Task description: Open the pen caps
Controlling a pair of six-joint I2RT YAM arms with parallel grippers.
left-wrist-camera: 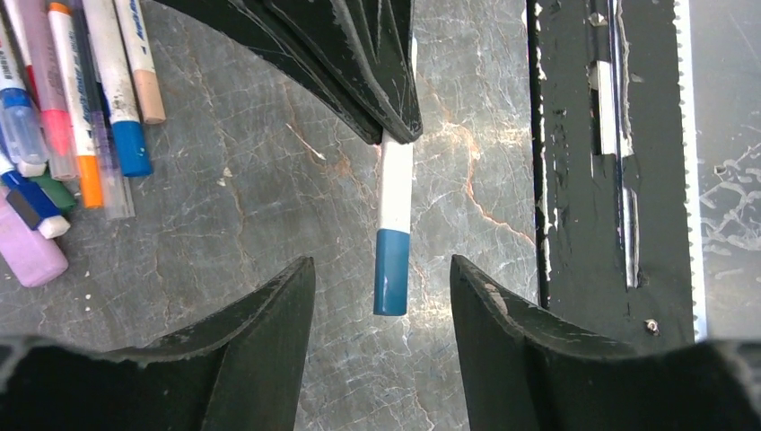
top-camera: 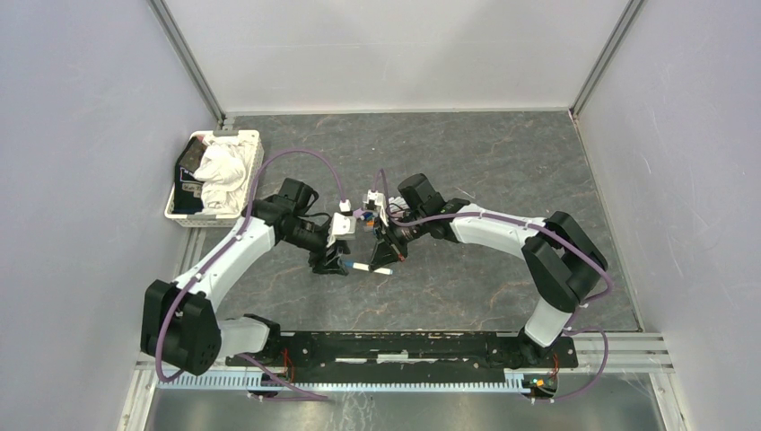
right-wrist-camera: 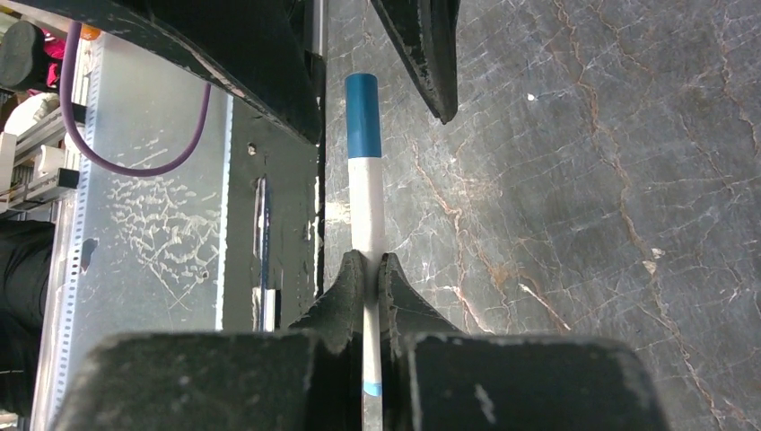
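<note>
Pale walls box in a grey, veined tabletop (top-camera: 502, 171). At the far left a white basket (top-camera: 202, 220) holds a crumpled cloth (top-camera: 224, 171). Moving right, the left hand (top-camera: 330, 260) stands wide, its fingers either side of the blue cap (left-wrist-camera: 392, 269) without touching it. The cap sits on the end of a slim white pen (top-camera: 372, 268), held out over the middle of the tabletop, between the two arms. Further right, the right hand (right-wrist-camera: 366, 269) is pinched tight on the pen's white barrel, well back from the cap.

I'd judge the cap light, hard and smooth, a snug push-fit that could slip under a loose pinch. The place to take it is square across the blue part, then pull straight along the barrel.

Only the left wrist view clearly shows a heap of other pens (left-wrist-camera: 81, 108) lying on the tabletop off to one side; I can pick out only part of it from overhead. Only the right wrist view shows how closely the barrel is clamped.
</note>
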